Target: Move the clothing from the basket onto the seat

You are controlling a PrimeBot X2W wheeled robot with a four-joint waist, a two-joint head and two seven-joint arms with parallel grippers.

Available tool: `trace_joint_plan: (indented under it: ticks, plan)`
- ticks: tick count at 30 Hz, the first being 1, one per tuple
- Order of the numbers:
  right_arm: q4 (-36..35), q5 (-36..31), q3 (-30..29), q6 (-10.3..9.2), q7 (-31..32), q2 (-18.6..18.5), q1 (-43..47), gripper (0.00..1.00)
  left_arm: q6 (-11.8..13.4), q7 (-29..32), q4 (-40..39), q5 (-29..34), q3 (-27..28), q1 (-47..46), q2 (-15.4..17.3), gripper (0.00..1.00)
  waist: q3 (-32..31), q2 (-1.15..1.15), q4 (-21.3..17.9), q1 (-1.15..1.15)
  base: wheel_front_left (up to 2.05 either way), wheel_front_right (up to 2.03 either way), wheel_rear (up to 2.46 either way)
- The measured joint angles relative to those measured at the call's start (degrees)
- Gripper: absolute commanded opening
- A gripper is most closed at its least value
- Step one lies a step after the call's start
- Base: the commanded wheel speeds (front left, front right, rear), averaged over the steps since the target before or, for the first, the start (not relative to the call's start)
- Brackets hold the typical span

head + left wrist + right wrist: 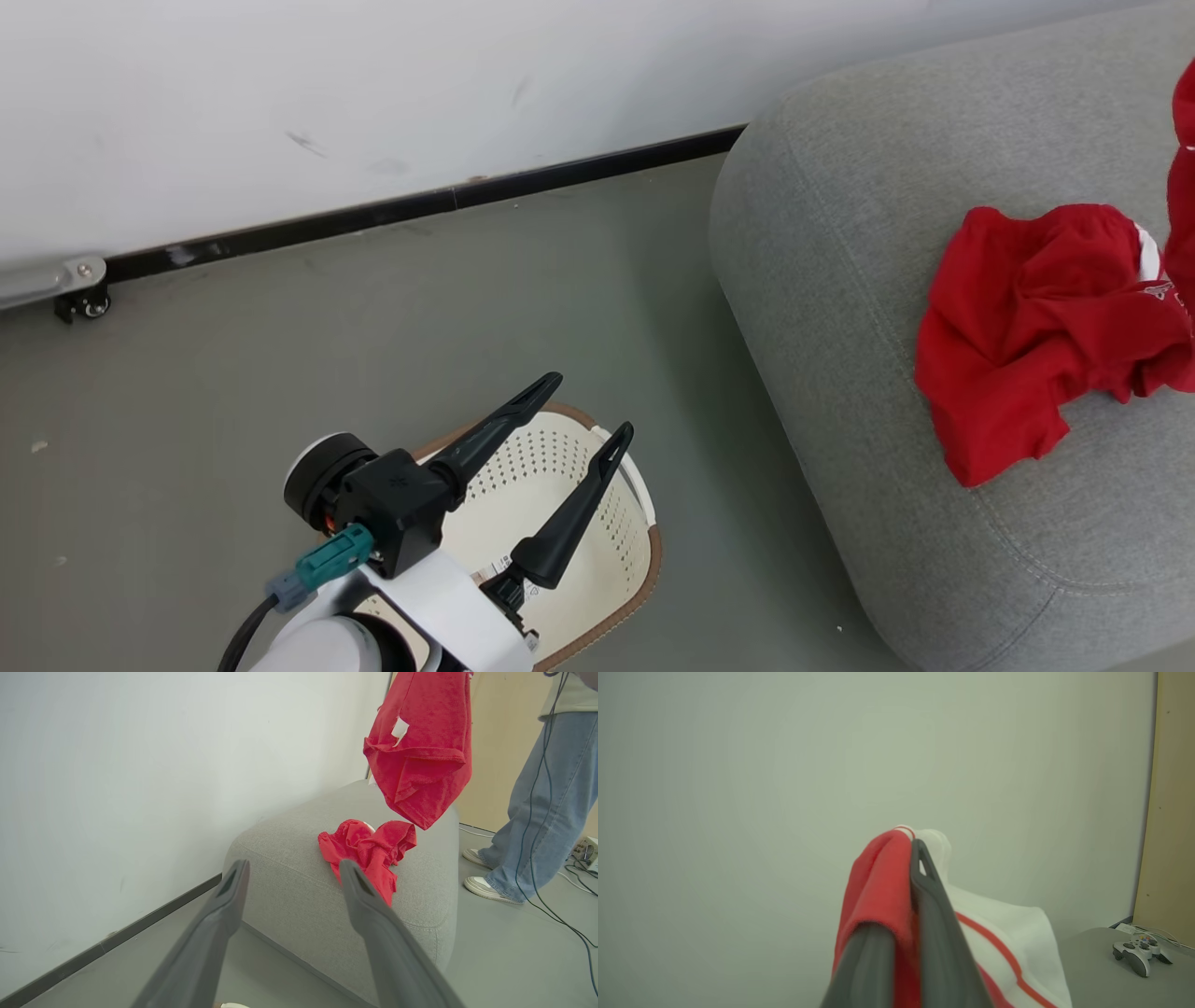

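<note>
One red garment (1036,327) lies crumpled on the grey seat (840,233), also in the left wrist view (369,851). A second red garment (420,751) hangs in the air above the seat, and its edge shows at the head view's right border (1184,168). My right gripper (908,858) is shut on this garment's red fabric and white striped trim (878,882). Over the cream basket (653,560) on the floor, my left gripper (588,406) is open with nothing between its fingers. The basket's perforated inside is partly hidden by my arm.
A white wall with a dark skirting (420,205) runs behind the grey floor. A person in jeans and white shoes (537,812) stands beyond the seat, with cables (560,914) on the floor. A game controller (1139,952) rests on a grey surface.
</note>
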Motion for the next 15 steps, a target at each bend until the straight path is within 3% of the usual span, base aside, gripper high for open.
trace_joint_plan:
  ticks: [15]
  plan:
    - [11.95, -2.79, -3.03, 0.01, -3.53, 0.43, 8.64, 0.00, 0.66, 1.32, -3.10, 1.35, 0.33, -2.60, 0.29, 1.00, 4.44, 0.00, 1.12, 0.00, 0.00, 0.00, 0.00]
